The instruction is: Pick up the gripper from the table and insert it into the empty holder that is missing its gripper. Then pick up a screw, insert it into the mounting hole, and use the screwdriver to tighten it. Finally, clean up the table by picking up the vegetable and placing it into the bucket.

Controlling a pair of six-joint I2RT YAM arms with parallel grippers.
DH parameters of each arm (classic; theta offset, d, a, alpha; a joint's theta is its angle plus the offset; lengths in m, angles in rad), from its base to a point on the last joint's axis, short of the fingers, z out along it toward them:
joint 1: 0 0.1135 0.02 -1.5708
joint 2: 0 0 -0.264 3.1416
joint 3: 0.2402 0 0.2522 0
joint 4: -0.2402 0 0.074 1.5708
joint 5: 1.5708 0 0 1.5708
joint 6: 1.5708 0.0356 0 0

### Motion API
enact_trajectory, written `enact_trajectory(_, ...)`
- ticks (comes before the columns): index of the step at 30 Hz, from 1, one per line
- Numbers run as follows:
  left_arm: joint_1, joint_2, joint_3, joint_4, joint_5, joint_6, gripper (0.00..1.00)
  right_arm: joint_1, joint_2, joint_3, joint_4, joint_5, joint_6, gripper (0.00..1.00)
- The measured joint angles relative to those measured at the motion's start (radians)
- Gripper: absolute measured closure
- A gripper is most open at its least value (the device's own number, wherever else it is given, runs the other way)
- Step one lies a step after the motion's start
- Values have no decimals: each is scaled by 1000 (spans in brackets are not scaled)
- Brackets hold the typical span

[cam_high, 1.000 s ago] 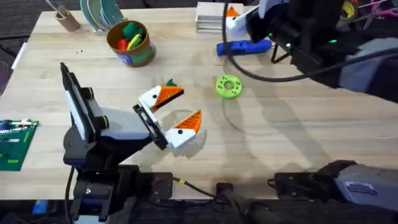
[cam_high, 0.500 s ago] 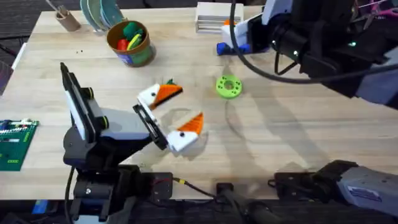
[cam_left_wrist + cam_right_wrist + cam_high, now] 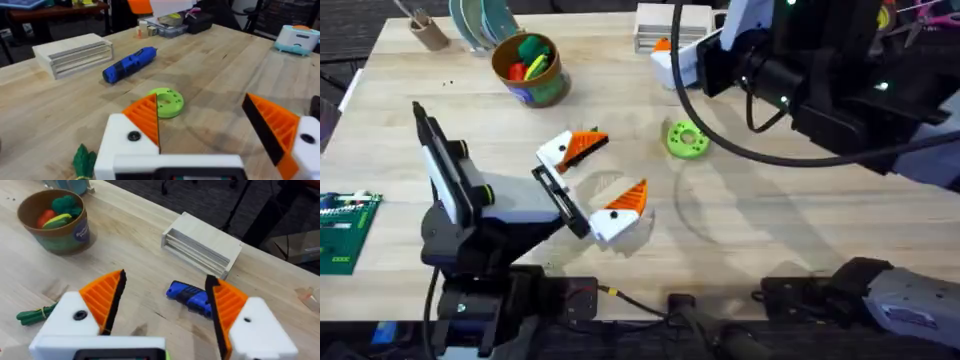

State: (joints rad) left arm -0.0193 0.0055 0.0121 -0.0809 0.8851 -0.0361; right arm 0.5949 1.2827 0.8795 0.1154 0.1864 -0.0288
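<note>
Both sets of fingers open, right gripper (image 3: 165, 310) above the half-hidden screwdriver (image 3: 189, 296), left gripper (image 3: 600, 180) empty.

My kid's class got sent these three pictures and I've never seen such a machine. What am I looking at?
Two robot arms work at a wooden table. One picture looks down from above; the others come from cameras on each wrist. The left gripper, white with orange pads, is held open above the table, holding nothing. The right gripper, also open and empty, hovers above a blue screwdriver. Also lying there: a green ring, a bucket of toy food, a small leafy vegetable and a slatted wooden block.
</note>
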Motion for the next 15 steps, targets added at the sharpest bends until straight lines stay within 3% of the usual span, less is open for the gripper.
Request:
enact_trajectory(2,0,0,36,-68,-43,-12,8,0,0,0,0,0,0,10)
enact_trajectory(5,0,0,149,-253,-153,-28,8,0,0,0,0,0,0,7)
enact_trajectory(10,0,49,442,-602,-411,-37,8,0,0,0,0,0,3,9)
enact_trajectory(15,0,217,694,-828,-642,-19,8,0,0,0,0,0,3,9)
